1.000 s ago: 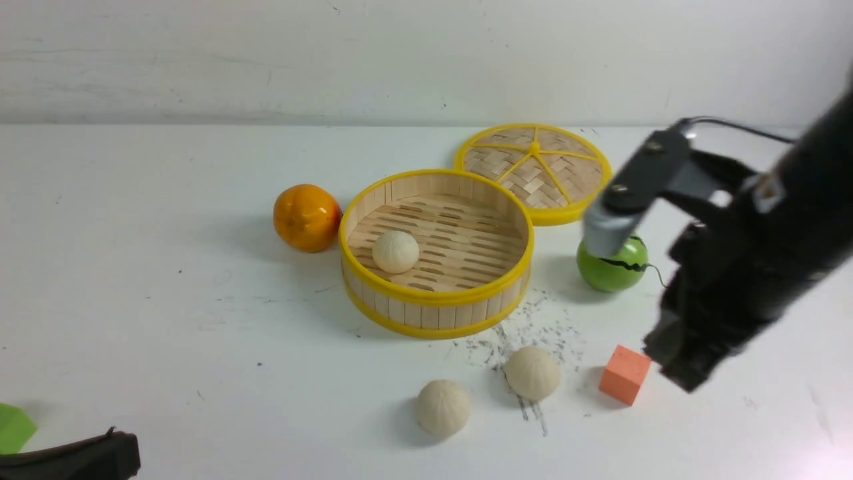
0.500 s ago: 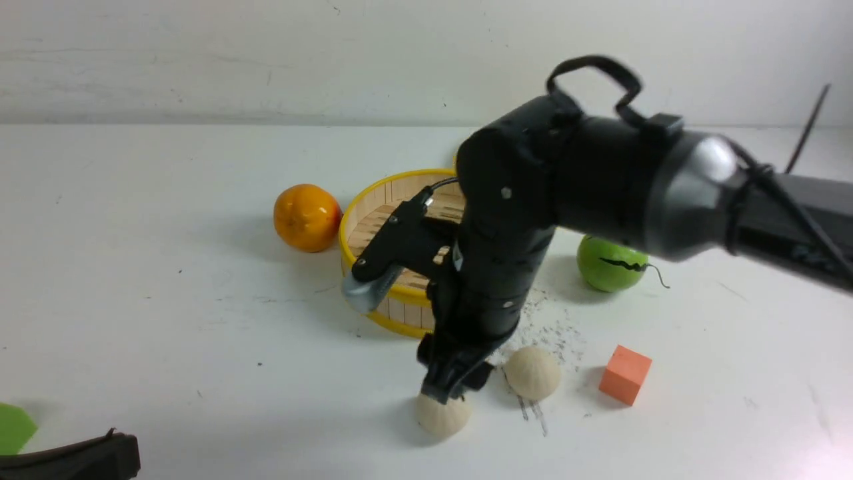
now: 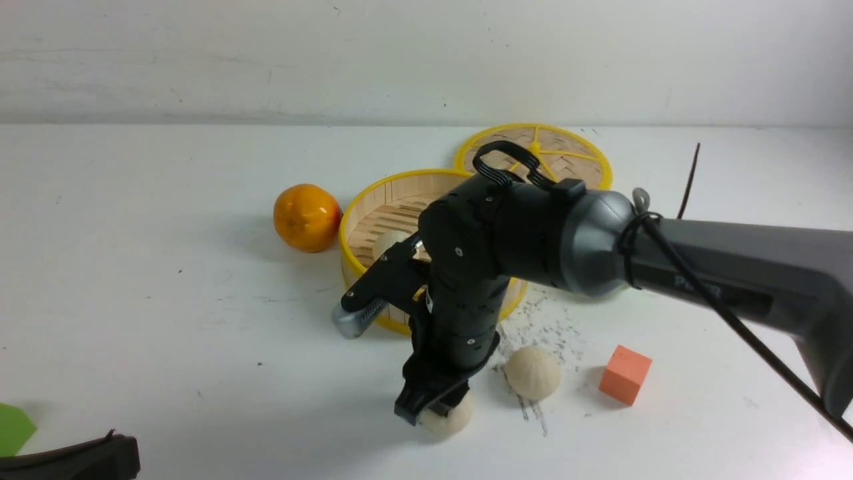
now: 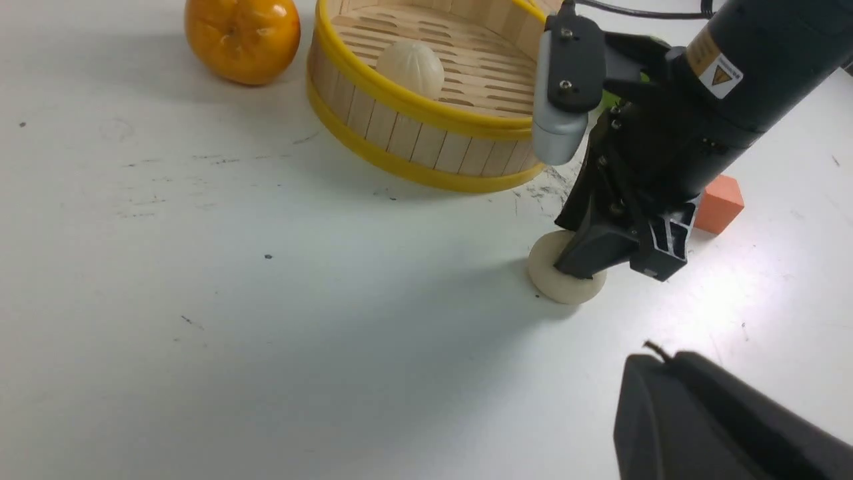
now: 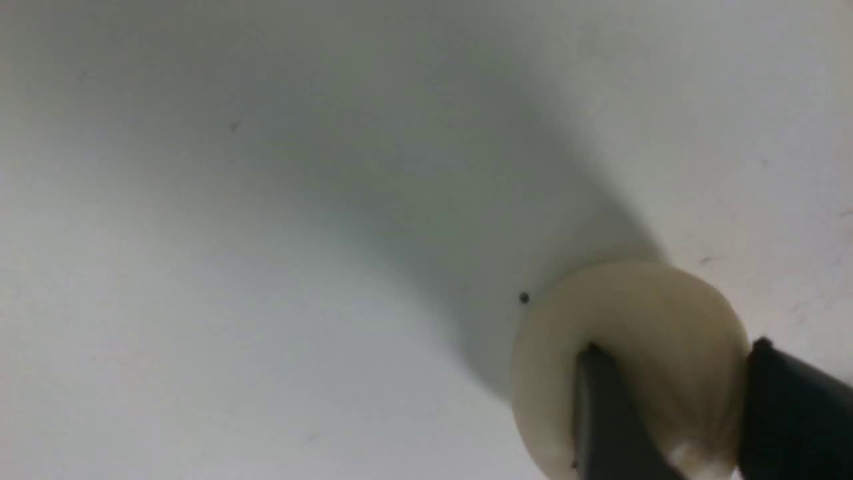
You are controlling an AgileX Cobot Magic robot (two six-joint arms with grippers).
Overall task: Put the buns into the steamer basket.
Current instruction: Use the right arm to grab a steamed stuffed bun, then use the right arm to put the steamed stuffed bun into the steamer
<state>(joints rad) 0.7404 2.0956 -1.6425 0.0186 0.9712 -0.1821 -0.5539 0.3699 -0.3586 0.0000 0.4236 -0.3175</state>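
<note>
Three cream-white buns show. One [image 4: 410, 67] lies inside the steamer basket [image 3: 370, 201], half hidden by my right arm. A second bun [image 3: 532, 373] sits on the table in front of the basket. The third bun [image 3: 452, 422] lies left of it, and my right gripper [image 3: 433, 410] stands straight down on it, closing on it. In the right wrist view the bun [image 5: 653, 307] fills the gap between the two black fingers [image 5: 603, 413]. It rests on the table and looks squashed [image 4: 556, 285]. My left gripper [image 4: 656, 357] stays shut and empty at the near left corner [image 3: 113, 443].
An orange fruit [image 3: 306, 217] sits left of the basket. The woven lid [image 3: 576, 170] lies behind the basket to the right. An orange-pink cube [image 3: 624, 374] stands right of the loose bun, a green block [image 3: 12, 428] at the far left edge. Dark scuff marks [image 3: 546, 323] cover the table.
My right arm swung in from the right, came down over the front-left bun, and its fingers went from nearly shut to part open around the bun. The left arm has not moved.
</note>
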